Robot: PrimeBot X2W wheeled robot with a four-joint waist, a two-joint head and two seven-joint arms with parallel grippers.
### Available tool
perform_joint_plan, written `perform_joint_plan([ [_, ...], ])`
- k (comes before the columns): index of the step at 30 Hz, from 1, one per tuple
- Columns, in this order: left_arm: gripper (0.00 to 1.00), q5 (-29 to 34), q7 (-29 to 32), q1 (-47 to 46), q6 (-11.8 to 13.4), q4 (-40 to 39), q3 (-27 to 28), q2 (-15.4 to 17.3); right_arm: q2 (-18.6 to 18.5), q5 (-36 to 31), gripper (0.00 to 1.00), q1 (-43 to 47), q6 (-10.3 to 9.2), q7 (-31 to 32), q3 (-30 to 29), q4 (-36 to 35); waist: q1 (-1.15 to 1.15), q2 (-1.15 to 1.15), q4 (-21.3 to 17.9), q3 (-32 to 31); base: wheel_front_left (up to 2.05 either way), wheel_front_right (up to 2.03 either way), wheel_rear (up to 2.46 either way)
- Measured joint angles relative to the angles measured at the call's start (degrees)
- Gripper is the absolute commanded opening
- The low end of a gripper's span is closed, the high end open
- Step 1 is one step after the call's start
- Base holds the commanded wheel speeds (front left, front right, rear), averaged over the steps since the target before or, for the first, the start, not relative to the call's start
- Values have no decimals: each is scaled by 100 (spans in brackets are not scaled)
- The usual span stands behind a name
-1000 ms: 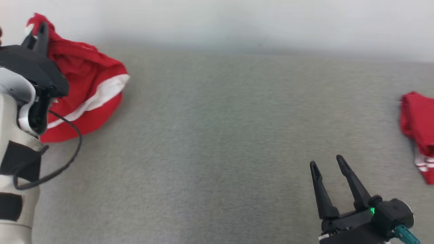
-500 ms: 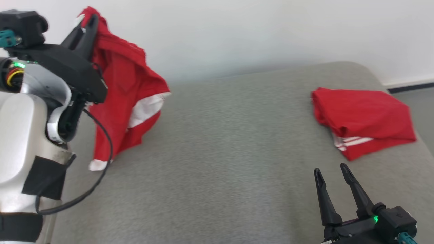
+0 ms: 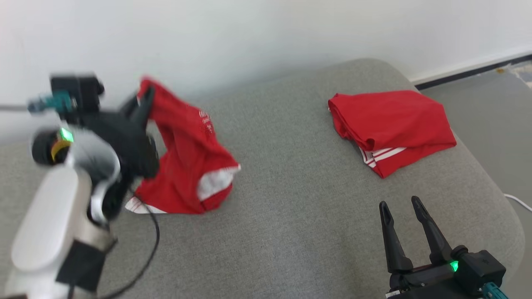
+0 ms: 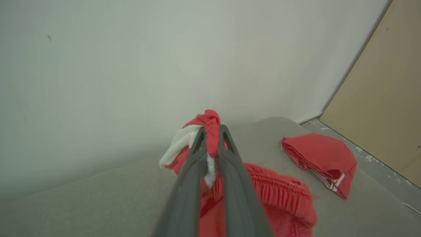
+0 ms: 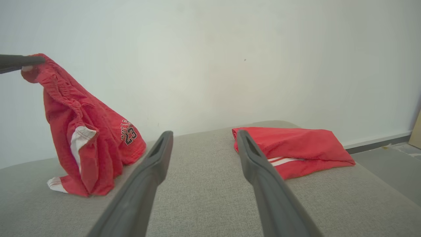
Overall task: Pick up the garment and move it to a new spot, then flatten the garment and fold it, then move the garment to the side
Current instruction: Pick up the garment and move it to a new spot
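Pinching a bunched edge of the red shorts (image 3: 187, 166), the left hand (image 3: 144, 97) has its two dark fingers pressed together on the cloth and holds it raised above the grey cushion (image 3: 291, 207). The shorts hang from the fingertips in a loose drape, with a white side panel and the number 23 showing. Their lower hem rests on the cushion below that hand. The head view is blurred around this arm, where a black cable (image 3: 151, 241) loops beside the pale forearm (image 3: 45, 224). Well to the right of the left hand, across bare cushion, lies a folded red garment (image 3: 390, 120) with white stripes at its edge. It sits ahead of the right hand (image 3: 399, 202), apart from it. The right hand hovers low over the near cushion, fingers spread wide, nothing between them. A white wall (image 3: 249, 33) stands beyond both hands.
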Motion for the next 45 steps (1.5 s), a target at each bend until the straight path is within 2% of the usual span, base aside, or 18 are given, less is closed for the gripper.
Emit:
perform_joint_plan([
  [8, 0, 13, -386, 1318, 109, 495, -119, 19, 66, -2, 100, -89, 0, 0, -11, 23, 1, 1, 77, 310, 0, 0, 0],
  [13, 0, 293, -976, 1681, 213, 806, -225, 37, 44, -10, 100, -121, 0, 0, 18, 40, 0, 1, 265, 357, 0, 0, 0],
  [15, 45, 301, -1111, 1720, 213, 831, -226, -1, 40, -11, 100, -126, 0, 0, 25, 42, 0, 1, 306, 354, 0, 0, 0],
  [16, 100, 309, -1322, 1763, 205, 828, -214, -56, 37, -13, 100, -126, 0, 0, 33, 44, 0, 0, 346, 345, 0, 0, 0],
  [22, 100, 458, -2672, 2118, 223, 554, -180, -325, -8, 0, 100, -41, 0, 0, 105, 91, 0, 0, 570, 161, 0, 0, 0],
  [26, 100, 519, -3178, 2676, 316, 252, -62, -361, 36, 43, 100, 67, 0, 0, 182, 102, 0, 0, 731, -18, 0, 0, 0],
  [30, 100, 492, -3312, 3276, 404, -353, 361, -455, 73, 68, 100, 186, 0, 0, 201, 108, 0, 0, 956, -167, 0, 0, 0],
  [32, 100, 621, -3315, 3582, 499, -879, 665, -619, 88, 69, 100, 200, 0, 0, 204, 107, -1, 0, 1078, -231, 0, 0, 0],
  [35, 100, 957, -3322, 4021, 509, -1552, 1035, -903, 120, 89, 100, 220, 0, 0, 191, 83, 0, 0, 1254, -326, 0, 0, 0],
  [39, 100, 1502, -3322, 4520, 312, -1946, 1347, -1135, 141, 93, 100, 284, 0, 0, 158, 66, -1, 0, 1440, -479, 0, 0, 0],
  [45, 100, 2096, -3322, 4954, 54, -2213, 1441, -1356, 122, 92, 100, 481, 0, 0, 97, 47, -1, 0, 1650, -720, 0, 0, 0],
])
